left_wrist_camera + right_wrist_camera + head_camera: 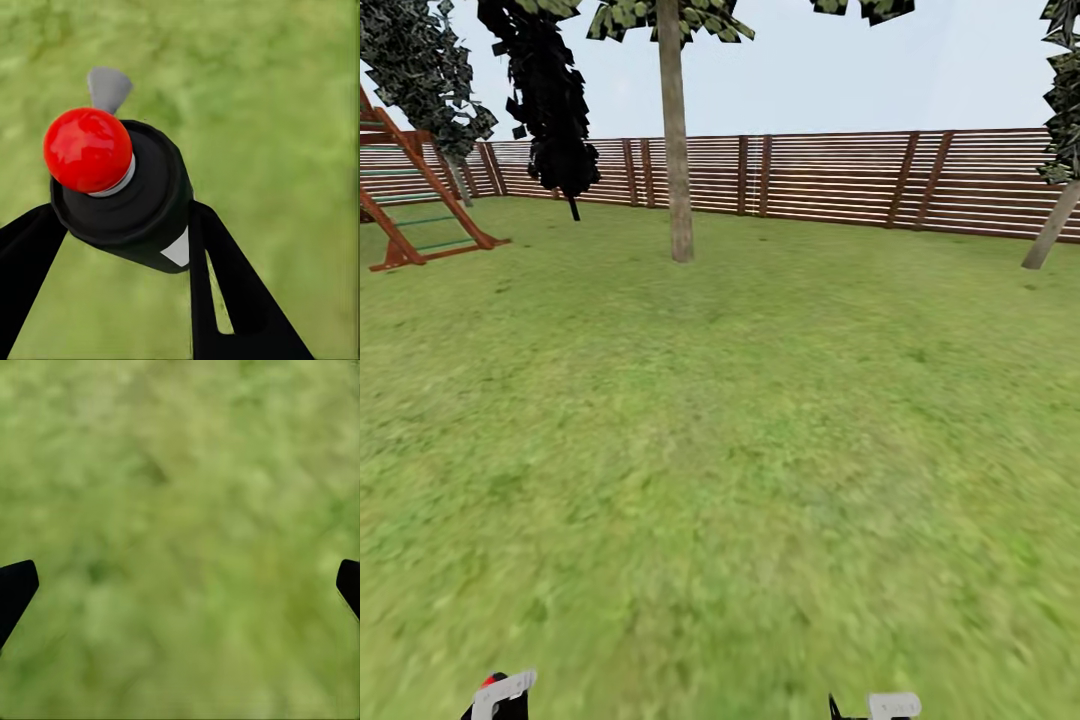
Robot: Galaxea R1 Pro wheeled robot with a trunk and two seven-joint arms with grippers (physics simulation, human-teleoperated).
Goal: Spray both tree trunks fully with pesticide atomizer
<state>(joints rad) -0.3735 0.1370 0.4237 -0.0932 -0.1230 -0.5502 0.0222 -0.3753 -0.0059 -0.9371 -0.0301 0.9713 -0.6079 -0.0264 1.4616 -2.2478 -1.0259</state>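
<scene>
Now the left gripper [124, 225] is clamped on one pesticide atomizer [127, 195], with a black finger [225, 292] pressed on each side of it. The bottle is dark, almost black, and round. It has one shiny red ball tip [88, 148] on top, one small white patch [178, 250] low on its side, and a little grey piece [109, 88] poking out behind the red ball. In the head view, the left gripper [500, 697] sits at the very bottom edge, and a bit of red peeks out beside it.

The right gripper [180, 577] holds nothing, and its two dark fingertips [15, 589] are far apart with only grass between them. In the head view its pale tip [890, 706] shows at the bottom edge too.

All around is the floor [740, 450], which is blurry green grass. Far ahead stands one straight tree trunk [675, 140] (grey-brown, a bit wider at the bottom). A second leaning trunk [1052, 225] is at the far right. Behind them runs one long brown fence [840, 180]. One red-brown wooden ladder frame [410, 190] stands far left.
</scene>
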